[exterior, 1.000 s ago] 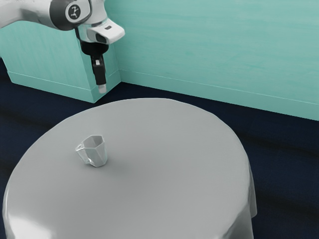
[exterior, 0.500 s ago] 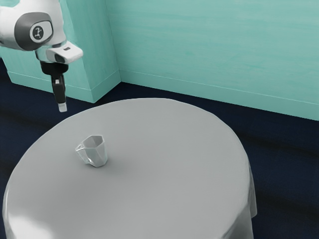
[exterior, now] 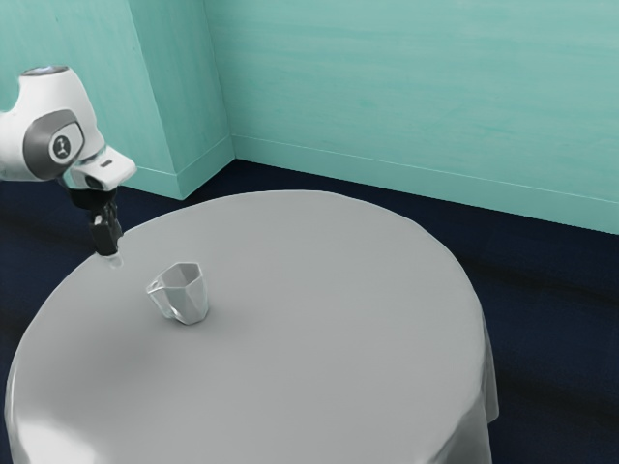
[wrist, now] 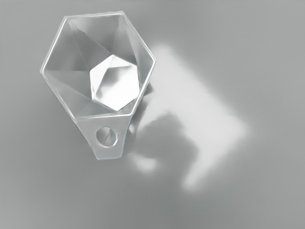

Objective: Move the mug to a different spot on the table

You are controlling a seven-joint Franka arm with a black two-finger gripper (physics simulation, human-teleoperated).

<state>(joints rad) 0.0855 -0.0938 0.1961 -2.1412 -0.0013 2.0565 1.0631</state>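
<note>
Mug [exterior: 180, 292] stands upright on the table [exterior: 348, 329], in the part of the top toward the exterior view's left. It is pale grey and faceted, narrowing from a six-sided rim to a smaller base. Its handle [exterior: 157, 288] points to the exterior view's left. In the wrist view the mug [wrist: 102, 78] is seen from above. The rim is a hexagon, the bright bottom inside is a smaller hexagon, and the handle [wrist: 106, 139] is a flat tab with a round hole through it. Beside the handle a dark shadow [wrist: 164, 138] lies on the table [wrist: 257, 43], with a bright patch [wrist: 200, 109] of light next to it.

Gripper [exterior: 108, 249] hangs up and to the exterior view's left of the mug, near it but apart. It points straight down over the table's rim on that side. It is seen narrow-on, so whether it is open or closed cannot be told. The white and grey arm [exterior: 48, 145] comes in from the exterior view's left edge.

The table is round and covered by a grey cloth [exterior: 479, 387] that drapes over its edge. Around it lies a dark blue floor [exterior: 551, 280]. Behind stands a teal wall [exterior: 406, 77] with a skirting [exterior: 416, 174] along its foot.
</note>
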